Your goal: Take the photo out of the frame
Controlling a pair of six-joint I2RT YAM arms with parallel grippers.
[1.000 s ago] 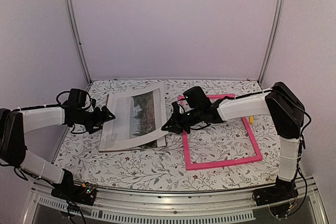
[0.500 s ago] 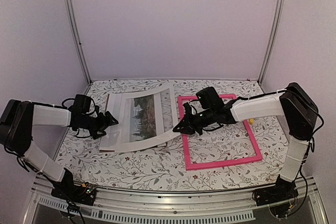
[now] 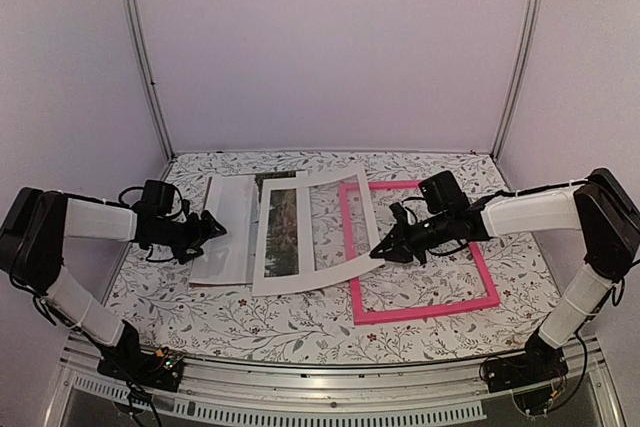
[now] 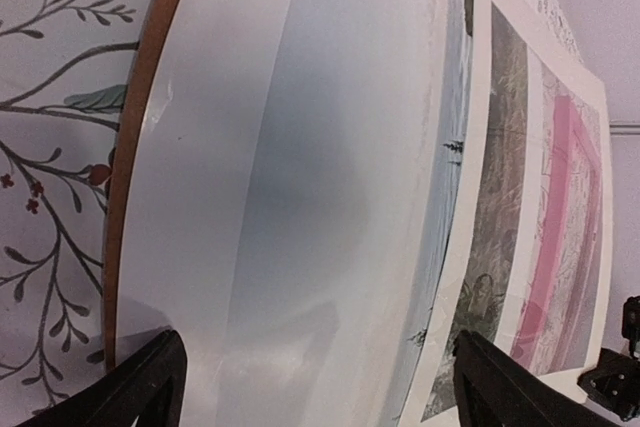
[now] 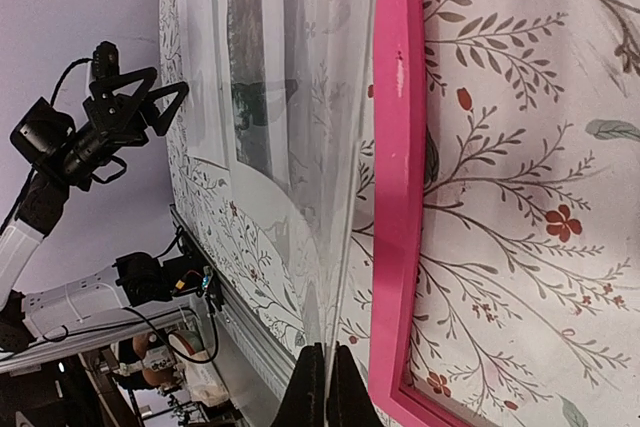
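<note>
Top external view: right gripper (image 3: pixel 384 249) is pinched fully closed on the near corner of the white-bordered sheet over the photo, where the sheet overlaps the left bar of the frame (image 3: pixel 425 313), prob. to peel it off the stack w/o creasing. Frame lies flat on the worktop (image 3: pixel 300 325). Well left of the frame, left gripper (image 3: pixel 211 229) hangs wide apart w/ nothing in it, likely ready to steady the backing board (image 4: pixel 124 197).

Hard to tell: the frame's pink bar shows through the held sheet, so it may be a see-through cover. Another white sheet (image 3: pixel 225 232) lies on the board.
</note>
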